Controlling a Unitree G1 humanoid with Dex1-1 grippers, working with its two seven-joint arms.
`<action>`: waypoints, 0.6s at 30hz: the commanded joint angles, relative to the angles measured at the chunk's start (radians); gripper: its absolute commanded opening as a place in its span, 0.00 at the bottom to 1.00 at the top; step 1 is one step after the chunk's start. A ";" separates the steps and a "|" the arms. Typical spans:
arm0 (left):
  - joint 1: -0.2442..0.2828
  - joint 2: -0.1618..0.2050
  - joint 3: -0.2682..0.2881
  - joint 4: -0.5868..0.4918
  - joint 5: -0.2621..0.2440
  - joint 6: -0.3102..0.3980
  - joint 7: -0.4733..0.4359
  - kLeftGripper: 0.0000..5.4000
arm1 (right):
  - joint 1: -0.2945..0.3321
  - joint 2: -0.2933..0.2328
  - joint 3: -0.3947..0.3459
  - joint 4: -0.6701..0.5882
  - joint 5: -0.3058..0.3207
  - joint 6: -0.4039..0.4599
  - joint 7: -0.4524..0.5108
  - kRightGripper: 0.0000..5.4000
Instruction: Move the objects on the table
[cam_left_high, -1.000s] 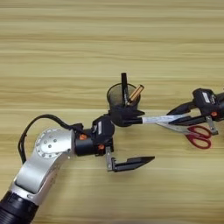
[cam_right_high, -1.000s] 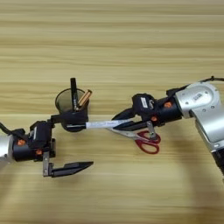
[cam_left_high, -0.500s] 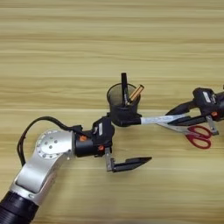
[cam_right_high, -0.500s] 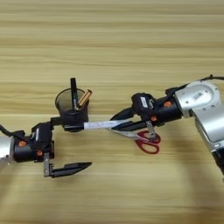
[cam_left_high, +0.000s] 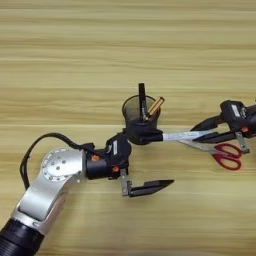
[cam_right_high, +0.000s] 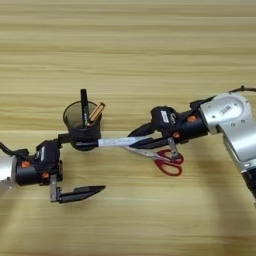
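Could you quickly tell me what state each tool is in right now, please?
Left tool: open, one finger by the pen cup, the other reaching out over the table.
Right tool: shut on the marker.

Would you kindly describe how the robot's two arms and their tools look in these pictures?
Both arms have silver-grey metal forearm shells, rounded at the joint, leading into black wrist housings with small orange accents. The left arm has a ring of small holes on its round joint, a black cable looping beside it and a black sleeve lower down. The right arm bears a small white label. The left tool and right tool each end in slim, tapered black fingers.
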 joint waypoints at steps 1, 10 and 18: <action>-0.008 0.001 0.005 -0.028 -0.019 0.000 -0.008 1.00 | -0.027 0.000 0.002 0.008 -0.015 -0.010 -0.008 0.14; -0.008 0.001 0.007 -0.046 -0.038 0.012 -0.007 1.00 | -0.030 0.005 0.001 0.008 -0.013 -0.009 -0.011 0.14; -0.002 0.009 -0.004 -0.037 -0.029 0.013 -0.014 1.00 | -0.039 0.009 -0.005 0.007 -0.004 -0.004 -0.015 0.14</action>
